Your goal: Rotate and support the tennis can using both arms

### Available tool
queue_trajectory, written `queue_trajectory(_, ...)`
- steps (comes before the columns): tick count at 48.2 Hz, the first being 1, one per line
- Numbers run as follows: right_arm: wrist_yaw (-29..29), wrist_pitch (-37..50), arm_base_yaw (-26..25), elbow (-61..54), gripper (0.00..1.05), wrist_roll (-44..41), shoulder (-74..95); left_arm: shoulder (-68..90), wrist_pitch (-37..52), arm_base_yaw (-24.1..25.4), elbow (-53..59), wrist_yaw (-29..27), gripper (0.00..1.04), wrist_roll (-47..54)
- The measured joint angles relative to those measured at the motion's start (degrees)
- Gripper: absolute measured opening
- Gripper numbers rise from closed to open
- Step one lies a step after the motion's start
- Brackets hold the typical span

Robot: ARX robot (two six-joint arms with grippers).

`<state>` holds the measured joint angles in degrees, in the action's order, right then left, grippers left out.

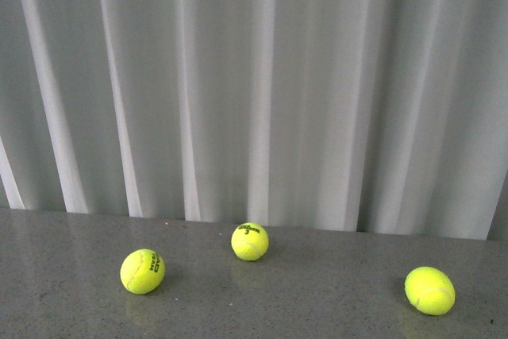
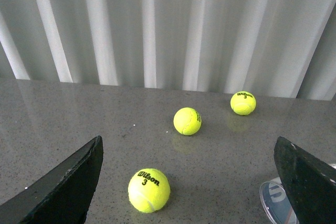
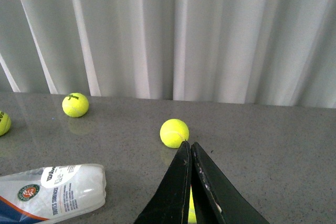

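The tennis can lies on its side on the grey table. In the right wrist view its clear closed end and white-navy label with a round red-green emblem (image 3: 52, 190) show at the lower left, apart from my right gripper (image 3: 188, 143), which is shut and empty. In the left wrist view only the can's round end with a navy label (image 2: 274, 199) shows, partly behind one finger (image 2: 307, 179). My left gripper (image 2: 189, 141) is open wide and empty above the table. Neither arm nor the can shows in the front view.
Three yellow-green tennis balls lie on the table (image 1: 317, 307) in the front view: left (image 1: 142, 271), middle (image 1: 249, 241), right (image 1: 429, 290). A ball (image 2: 149, 190) lies between my left fingers, and two more (image 2: 187, 121) (image 2: 243, 103) beyond. A ball (image 3: 174, 132) sits just past my right fingertips. White curtain behind.
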<state>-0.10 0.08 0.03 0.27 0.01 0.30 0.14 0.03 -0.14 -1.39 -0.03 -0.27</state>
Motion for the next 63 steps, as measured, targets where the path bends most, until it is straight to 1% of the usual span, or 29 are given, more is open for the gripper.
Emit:
queue_trajectory(2,0.0,0.0,0.0,0.0,0.03,0.0,0.0,0.0,0.0,0.0,0.0,0.0,0.98,0.0)
queue_trajectory(3,0.0,0.0,0.0,0.0,0.07,0.0,0.0,0.0,0.0,0.0,0.0,0.0,0.98,0.0)
queue_trajectory(11,0.0,0.0,0.0,0.0,0.46,0.0,0.0,0.0,0.0,0.0,0.0,0.0,0.98,0.0)
queue_trajectory(14,0.0,0.0,0.0,0.0,0.58,0.0,0.0,0.0,0.0,0.0,0.0,0.0,0.98,0.0)
queue_trajectory(17,0.0,0.0,0.0,0.0,0.74,0.0,0.0,0.0,0.0,0.0,0.0,0.0,0.98,0.0)
queue_trajectory(21,0.0,0.0,0.0,0.0,0.88,0.0,0.0,0.0,0.0,0.0,0.0,0.0,0.98,0.0)
queue_trajectory(22,0.0,0.0,0.0,0.0,0.93,0.0,0.0,0.0,0.0,0.0,0.0,0.0,0.98,0.0)
queue_trajectory(24,0.0,0.0,0.0,0.0,0.99,0.0,0.0,0.0,0.0,0.0,0.0,0.0,0.98,0.0)
queue_trajectory(26,0.0,0.0,0.0,0.0,0.99,0.0,0.0,0.5,-0.7,-0.1,-0.2,-0.6,0.98,-0.7)
queue_trajectory(28,0.0,0.0,0.0,0.0,0.97,0.0,0.0,3.8,-6.0,-0.4,-2.1,-2.6,0.98,-3.5)
queue_trajectory(29,0.0,0.0,0.0,0.0,0.97,0.0,0.0,6.5,-7.4,-0.6,-3.0,-2.8,0.98,-5.4)
queue_trajectory(31,0.0,0.0,0.0,0.0,0.98,0.0,0.0,11.7,-6.8,-0.5,-3.9,-2.2,0.98,-8.2)
queue_trajectory(33,0.0,0.0,0.0,0.0,0.98,0.0,-0.1,19.0,-3.1,0.1,-4.4,-0.3,0.98,-11.5)
queue_trajectory(36,0.0,0.0,0.0,0.0,0.98,0.0,-0.1,29.9,5.1,0.9,-5.1,3.6,0.98,-13.8)
queue_trajectory(39,0.0,0.0,0.0,0.0,0.98,0.0,-0.1,46.1,17.6,1.5,-7.4,10.2,0.98,-15.5)
queue_trajectory(40,0.0,0.0,0.0,0.0,0.98,0.0,-0.1,48.6,19.5,1.7,-7.8,11.4,0.98,-15.9)
queue_trajectory(41,0.0,0.0,0.0,0.0,0.98,0.0,-0.1,54.8,23.8,1.7,-8.9,13.8,0.98,-16.3)
queue_trajectory(44,0.0,0.0,0.0,0.0,0.98,0.0,-0.1,64.9,30.5,1.7,-10.9,17.1,0.98,-17.3)
queue_trajectory(47,0.0,0.0,0.0,0.0,0.98,0.0,-0.1,72.7,35.0,1.5,-12.7,19.6,0.98,-18.3)
queue_trajectory(50,0.0,0.0,0.0,0.0,0.98,0.0,-0.1,83.9,40.6,0.7,-15.6,22.7,0.98,-18.5)
queue_trajectory(51,0.0,0.0,0.0,0.0,0.98,0.0,-0.1,87.5,42.4,0.3,-16.5,22.8,0.98,-18.7)
queue_trajectory(53,0.0,0.0,0.0,0.0,0.98,0.0,-0.1,90.7,43.5,0.0,-17.5,23.1,0.98,-19.2)
queue_trajectory(58,0.0,0.0,0.0,0.0,0.98,0.0,-0.1,100.3,47.0,-1.0,-20.7,26.3,0.98,-22.0)
queue_trajectory(63,0.0,0.0,0.0,0.0,0.98,0.0,-0.1,103.5,48.1,-2.4,-22.1,28.1,0.98,-24.0)
